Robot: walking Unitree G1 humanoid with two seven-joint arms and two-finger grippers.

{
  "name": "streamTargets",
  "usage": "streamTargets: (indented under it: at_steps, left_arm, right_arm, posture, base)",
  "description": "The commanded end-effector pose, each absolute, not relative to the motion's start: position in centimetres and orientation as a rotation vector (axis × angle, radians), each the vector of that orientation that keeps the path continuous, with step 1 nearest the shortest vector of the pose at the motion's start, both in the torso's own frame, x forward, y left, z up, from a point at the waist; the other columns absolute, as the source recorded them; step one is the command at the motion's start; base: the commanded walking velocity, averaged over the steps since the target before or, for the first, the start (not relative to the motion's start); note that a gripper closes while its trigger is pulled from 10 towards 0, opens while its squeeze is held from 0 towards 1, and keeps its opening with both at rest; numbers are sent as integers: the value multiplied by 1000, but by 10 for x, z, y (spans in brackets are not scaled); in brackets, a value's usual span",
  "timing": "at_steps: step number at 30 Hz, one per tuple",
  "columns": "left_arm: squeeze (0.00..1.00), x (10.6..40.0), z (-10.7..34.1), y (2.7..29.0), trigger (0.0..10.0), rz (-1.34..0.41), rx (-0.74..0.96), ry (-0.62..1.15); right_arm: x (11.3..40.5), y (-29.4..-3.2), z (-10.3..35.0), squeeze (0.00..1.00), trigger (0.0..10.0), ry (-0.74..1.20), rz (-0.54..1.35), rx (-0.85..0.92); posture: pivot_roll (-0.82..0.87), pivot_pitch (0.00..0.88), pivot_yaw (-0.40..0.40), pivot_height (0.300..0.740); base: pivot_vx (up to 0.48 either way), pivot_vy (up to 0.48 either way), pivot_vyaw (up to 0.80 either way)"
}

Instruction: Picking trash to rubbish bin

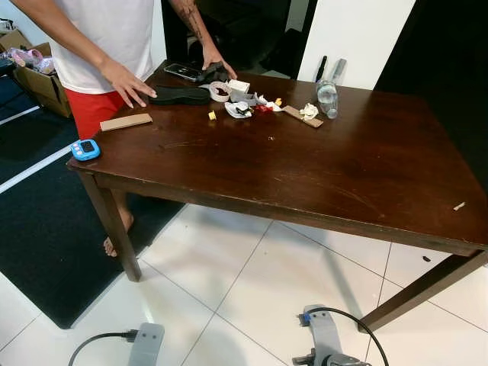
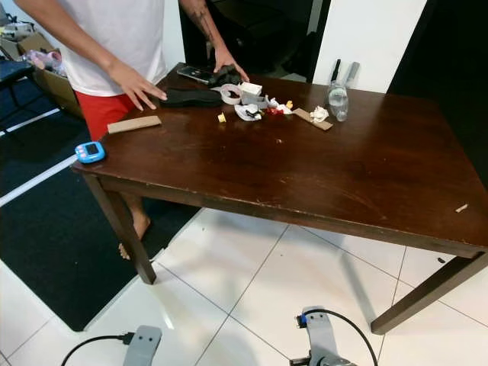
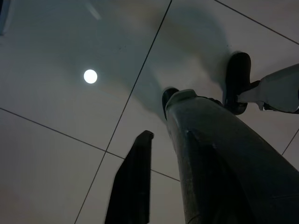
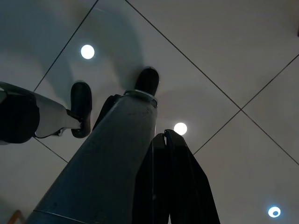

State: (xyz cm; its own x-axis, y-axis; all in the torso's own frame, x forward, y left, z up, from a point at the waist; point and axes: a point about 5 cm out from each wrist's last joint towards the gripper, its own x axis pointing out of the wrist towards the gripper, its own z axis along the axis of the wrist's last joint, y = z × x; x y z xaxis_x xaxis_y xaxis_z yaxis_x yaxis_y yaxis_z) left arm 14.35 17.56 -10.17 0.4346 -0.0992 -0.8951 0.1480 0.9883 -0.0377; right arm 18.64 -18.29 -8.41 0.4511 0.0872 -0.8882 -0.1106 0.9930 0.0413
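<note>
Small trash lies in a cluster on the far side of a dark wooden table (image 1: 320, 175): crumpled white paper (image 1: 309, 111), a red wrapper (image 1: 263, 108), white scraps (image 1: 241, 110), a tape roll (image 1: 219, 91) and a yellow bit (image 1: 212, 115). A clear plastic bottle (image 1: 327, 97) lies beside them. A white scrap (image 1: 458, 206) rests near the table's right edge. Both arms hang low, well short of the table. My left gripper (image 3: 145, 140) points at the floor tiles. My right gripper (image 4: 164, 135) also faces the floor, shut with nothing in it.
A person in a white shirt and red shorts (image 1: 107, 46) stands at the far left corner, both hands on the table near a black sole (image 1: 181, 94) and a phone (image 1: 183, 72). A cardboard strip (image 1: 126, 121) and a blue device (image 1: 85, 149) lie at the left. A dark mat (image 1: 46, 244) covers the floor there.
</note>
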Motion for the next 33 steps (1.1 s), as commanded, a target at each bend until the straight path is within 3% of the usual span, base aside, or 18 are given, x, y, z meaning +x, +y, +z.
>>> streamTargets:
  at_steps: [1, 2, 3, 4, 33]
  left_arm:
    - [678, 136, -105, 172, 10000, -157, 34, 1139]
    - [949, 137, -105, 172, 10000, -147, 24, 1136]
    - [949, 137, -105, 172, 10000, -147, 24, 1136]
    - [1000, 137, -105, 173, 10000, -132, 10, 1135]
    - [1000, 144, -102, 176, 10000, -46, -46, 1093]
  right_arm:
    - [186, -184, -84, 322, 10000, 1085, 100, 11]
    - [186, -184, -84, 643, 10000, 1079, 94, 24]
    - [186, -184, -84, 643, 10000, 1079, 94, 24]
    - [187, -184, -84, 1000, 10000, 1072, 88, 36]
    - [187, -187, -83, 1000, 10000, 1038, 62, 104]
  posture:
    - [75, 48, -53, 740]
    - [74, 49, -52, 740]
    - [74, 49, -52, 740]
    - [74, 49, -52, 740]
    - [77, 59, -55, 740]
  base:
    - [0, 0, 0]
    - [0, 0, 0]
    - [0, 0, 0]
    - [0, 0, 0]
    - [0, 0, 0]
